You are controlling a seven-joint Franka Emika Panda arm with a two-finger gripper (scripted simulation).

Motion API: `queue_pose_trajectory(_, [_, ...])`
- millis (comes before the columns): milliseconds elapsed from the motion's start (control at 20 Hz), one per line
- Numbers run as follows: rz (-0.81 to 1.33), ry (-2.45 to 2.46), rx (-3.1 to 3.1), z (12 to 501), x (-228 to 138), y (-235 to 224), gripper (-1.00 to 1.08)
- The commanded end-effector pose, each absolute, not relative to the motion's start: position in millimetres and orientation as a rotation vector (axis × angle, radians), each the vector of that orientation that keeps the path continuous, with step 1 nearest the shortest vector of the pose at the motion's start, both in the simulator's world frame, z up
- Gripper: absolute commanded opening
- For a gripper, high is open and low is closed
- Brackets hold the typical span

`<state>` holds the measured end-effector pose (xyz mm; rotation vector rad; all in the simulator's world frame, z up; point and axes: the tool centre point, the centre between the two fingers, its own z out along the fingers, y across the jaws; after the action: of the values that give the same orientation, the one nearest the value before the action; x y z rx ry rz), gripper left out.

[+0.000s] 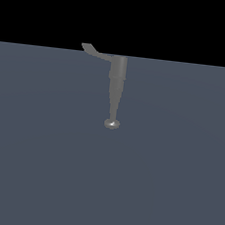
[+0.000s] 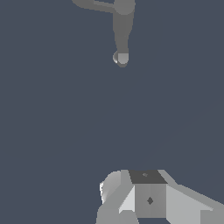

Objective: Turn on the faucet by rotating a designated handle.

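Floor (image 1: pixel 165 189): flat, matte slate blue-grey, no texture or seams, fills the lower approx. three-quarters of the exterior view and the whole bkgd of the wrist view. Backdrop (image 1: pixel 193 25) above the horizon is solid black, meeting the floor in a straight horizontal edge. Light is soft and even, w/ no distinct cast shadows; no walls, windows or furniture.

A plain blue-grey floor (image 1: pixel 39 165) carries only the grey faucet (image 1: pixel 116 80)
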<state>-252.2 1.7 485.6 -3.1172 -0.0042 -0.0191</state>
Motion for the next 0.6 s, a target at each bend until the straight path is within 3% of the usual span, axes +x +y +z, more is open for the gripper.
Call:
queue_pose_trajectory(0, [-0.019,-0.004,-3.117,485.6,-252.2,1.7,-1.00])
queue_pose_trajectory(550, [0.042,0.043,-3.149,477.7,-250.5,-5.4,-1.00])
